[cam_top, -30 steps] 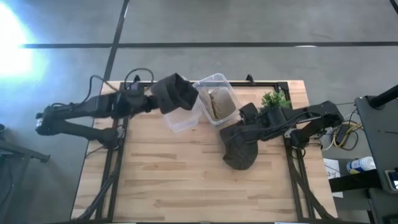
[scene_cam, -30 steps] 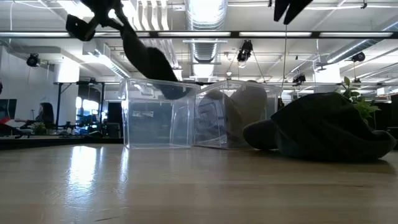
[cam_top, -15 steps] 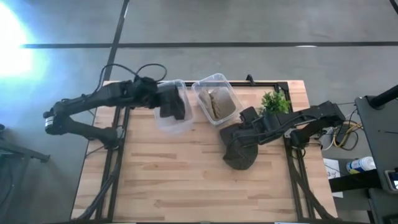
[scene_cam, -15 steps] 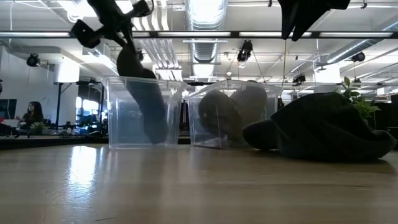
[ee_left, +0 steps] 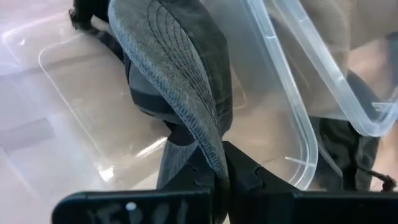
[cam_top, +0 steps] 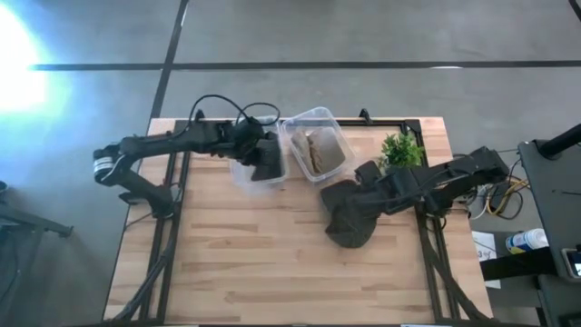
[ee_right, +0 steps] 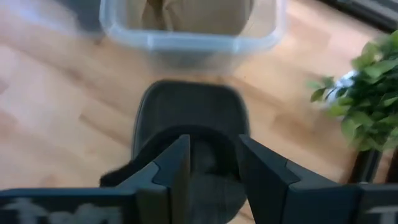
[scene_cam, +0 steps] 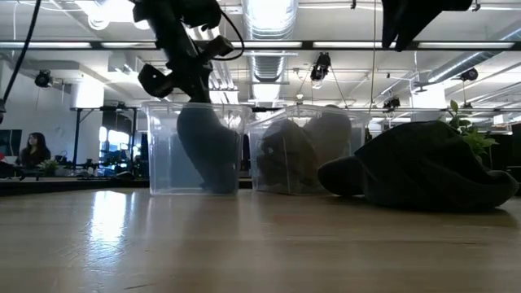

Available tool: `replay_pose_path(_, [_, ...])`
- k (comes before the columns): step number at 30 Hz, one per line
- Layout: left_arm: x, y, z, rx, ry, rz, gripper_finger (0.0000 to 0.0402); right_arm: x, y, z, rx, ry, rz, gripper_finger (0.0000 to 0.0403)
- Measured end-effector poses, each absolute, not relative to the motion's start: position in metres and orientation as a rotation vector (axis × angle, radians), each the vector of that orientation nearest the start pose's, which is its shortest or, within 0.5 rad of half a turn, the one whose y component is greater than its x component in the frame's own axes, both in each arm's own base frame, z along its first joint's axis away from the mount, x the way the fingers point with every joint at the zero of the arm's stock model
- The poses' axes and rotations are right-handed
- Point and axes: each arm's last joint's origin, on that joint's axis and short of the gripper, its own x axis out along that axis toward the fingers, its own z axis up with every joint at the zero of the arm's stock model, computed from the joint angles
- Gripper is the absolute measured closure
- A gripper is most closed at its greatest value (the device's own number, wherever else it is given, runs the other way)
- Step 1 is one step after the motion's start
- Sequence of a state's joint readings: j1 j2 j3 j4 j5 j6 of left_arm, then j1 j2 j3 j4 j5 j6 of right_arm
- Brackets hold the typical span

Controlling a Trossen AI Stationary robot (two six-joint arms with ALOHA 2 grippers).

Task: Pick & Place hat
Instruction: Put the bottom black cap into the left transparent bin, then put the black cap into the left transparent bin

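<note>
A dark grey cap [cam_top: 269,163] hangs inside the left clear bin [cam_top: 238,173], its lower end down at the bin floor [scene_cam: 213,185]. My left gripper [cam_top: 250,145] stands above that bin, shut on the cap. A second dark hat [cam_top: 348,216] lies on its underside on the wooden table, right of the bins. My right gripper [cam_top: 363,180] hovers open above the hat [ee_right: 189,115], clear of it; the low view shows the right gripper [scene_cam: 411,28] well above the hat [scene_cam: 423,167]. My left gripper [ee_left: 219,171] pinches the cap by the stitched edge of its brim [ee_left: 208,146] between the two fingers. It comes from above, slanting in from the table's left. The cap hangs below the fingers inside the bin, its crown toward the bin floor.
A second clear bin [cam_top: 329,118] with tan hats [cam_top: 318,150] stands right beside the first. A small green plant [cam_top: 402,147] sits near the table's far right corner. Bare wood [cam_top: 245,254] covers the near half of the table.
My left gripper has moved right and down, carrying the cap from above the left bin's rim into the bin, where it now hangs upright. The bin has shifted slightly along the table. My right gripper has drifted a little toward the table's near edge.
</note>
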State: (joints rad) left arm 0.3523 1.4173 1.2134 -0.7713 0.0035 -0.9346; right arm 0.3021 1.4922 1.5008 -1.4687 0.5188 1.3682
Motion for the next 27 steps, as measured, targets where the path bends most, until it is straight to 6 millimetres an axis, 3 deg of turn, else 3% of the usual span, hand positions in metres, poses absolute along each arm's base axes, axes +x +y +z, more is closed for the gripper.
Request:
replay_pose_path(6, [0.257,0.094,0.293,-1.023,0.675,0.642,0.0391,0.231,0.079,0.313,0.708,0.862,-0.820,0.0283])
replay_pose_path(13, [0.242,0.086,0.259,-1.178,0.697,0.543,0.0390,0.212,0.079,0.280,0.881,0.754,-0.762,0.0304])
replay_pose_path(16, [0.234,0.082,0.255,-1.210,0.697,0.561,0.0385,0.209,0.078,0.271,0.908,0.755,-0.754,0.0309])
replay_pose_path(22, [0.217,0.079,0.278,-1.123,0.621,0.624,0.0330,0.212,0.081,0.252,0.912,0.833,-0.748,0.0301])
replay_pose_path(27, [0.203,0.076,0.311,-1.025,0.603,0.658,0.0265,0.218,0.086,0.229,0.923,0.908,-0.727,0.0276])
